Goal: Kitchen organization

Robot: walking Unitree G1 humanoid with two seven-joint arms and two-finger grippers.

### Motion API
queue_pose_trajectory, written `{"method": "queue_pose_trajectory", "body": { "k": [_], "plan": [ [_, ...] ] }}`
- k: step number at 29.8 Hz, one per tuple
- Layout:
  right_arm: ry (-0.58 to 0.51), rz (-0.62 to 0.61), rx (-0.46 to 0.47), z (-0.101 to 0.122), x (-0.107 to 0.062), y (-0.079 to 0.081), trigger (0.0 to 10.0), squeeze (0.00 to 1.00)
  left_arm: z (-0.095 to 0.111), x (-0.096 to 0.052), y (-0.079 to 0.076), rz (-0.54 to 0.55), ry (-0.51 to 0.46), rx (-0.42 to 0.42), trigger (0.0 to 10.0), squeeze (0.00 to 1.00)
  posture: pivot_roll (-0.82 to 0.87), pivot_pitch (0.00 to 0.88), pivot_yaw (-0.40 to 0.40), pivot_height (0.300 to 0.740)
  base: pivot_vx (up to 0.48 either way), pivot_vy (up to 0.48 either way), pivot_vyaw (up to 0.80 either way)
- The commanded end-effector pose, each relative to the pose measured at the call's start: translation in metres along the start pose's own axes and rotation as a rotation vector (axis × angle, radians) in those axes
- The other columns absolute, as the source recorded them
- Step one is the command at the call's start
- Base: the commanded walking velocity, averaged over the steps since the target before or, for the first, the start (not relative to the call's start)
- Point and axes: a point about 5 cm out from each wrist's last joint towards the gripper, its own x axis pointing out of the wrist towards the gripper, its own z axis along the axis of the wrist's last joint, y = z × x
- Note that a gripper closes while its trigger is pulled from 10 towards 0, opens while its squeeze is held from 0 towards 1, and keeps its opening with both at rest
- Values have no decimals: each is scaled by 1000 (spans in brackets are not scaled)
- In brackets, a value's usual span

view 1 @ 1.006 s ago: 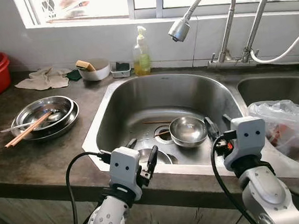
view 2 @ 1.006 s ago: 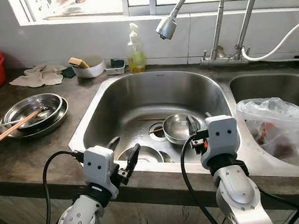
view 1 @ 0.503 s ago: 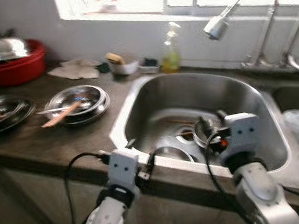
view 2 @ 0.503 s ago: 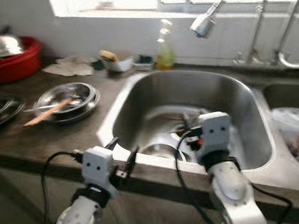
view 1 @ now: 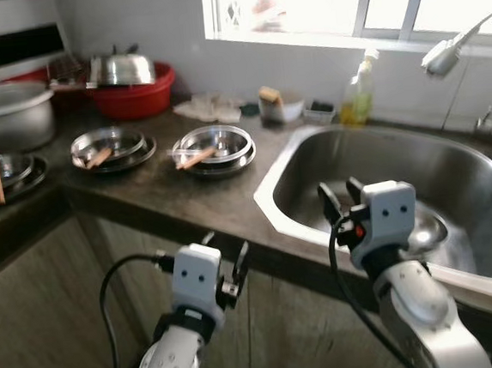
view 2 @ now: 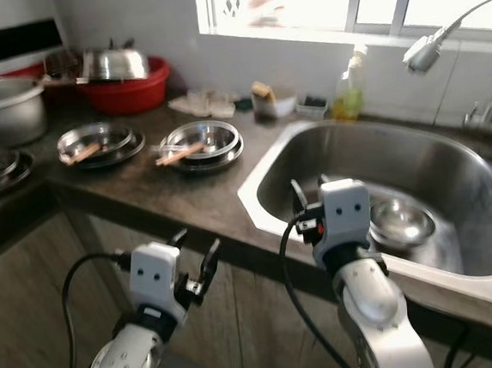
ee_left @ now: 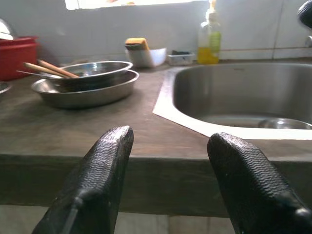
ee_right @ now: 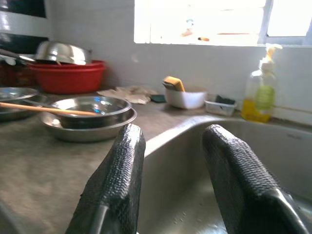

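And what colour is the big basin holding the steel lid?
Red basin; clearest in the left eye view.

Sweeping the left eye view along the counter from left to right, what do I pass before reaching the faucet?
Large metal pot → red basin → steel plates with chopsticks → white bowl with a sponge → soap bottle → sink → faucet head.

you have three stacks of steel plates on the table point(view 1: 196, 207) left of the sink point(view 1: 374, 168): one nearest it point(view 1: 214, 149), a second point(view 1: 108, 149) further left, a third point(view 1: 2, 173) furthest. one steel bowl point(view 1: 422, 230) lies inside the sink. behind it you can count one soap bottle point(view 1: 359, 99), one white bowl point(view 1: 279, 110), one red basin point(view 1: 134, 90) and one large grey pot point(view 1: 7, 112).
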Motion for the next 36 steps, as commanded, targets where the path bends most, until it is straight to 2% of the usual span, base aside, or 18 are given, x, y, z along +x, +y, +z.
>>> {"method": "queue_pose_trajectory", "body": {
  "k": [1,6,11,18,29,36],
  "plan": [
    [1,-7,7,0,2,-2,10000,0,2,0,-2,-11,-7,5,10000,0,38,19,-35,740,0,0,0],
    [-1,14,-5,0,3,0,10000,0,2,0,-1,-7,-2,4,10000,0,39,22,-37,740,0,0,0],
    [-7,22,-23,0,5,2,10000,0,2,0,-1,-6,0,4,10000,0,41,23,-39,740,0,0,800],
    [-8,25,-16,1,8,2,10000,0,1,0,-1,-5,2,1,10000,0,40,26,-41,740,0,466,800],
    [-27,29,3,6,16,1,10000,0,0,-1,-2,-3,1,1,10000,0,40,33,-42,740,0,0,0],
    [-41,59,-42,6,23,4,10000,0,0,-2,-4,-3,3,0,10000,0,45,34,-50,740,0,0,114]
  ]
}}
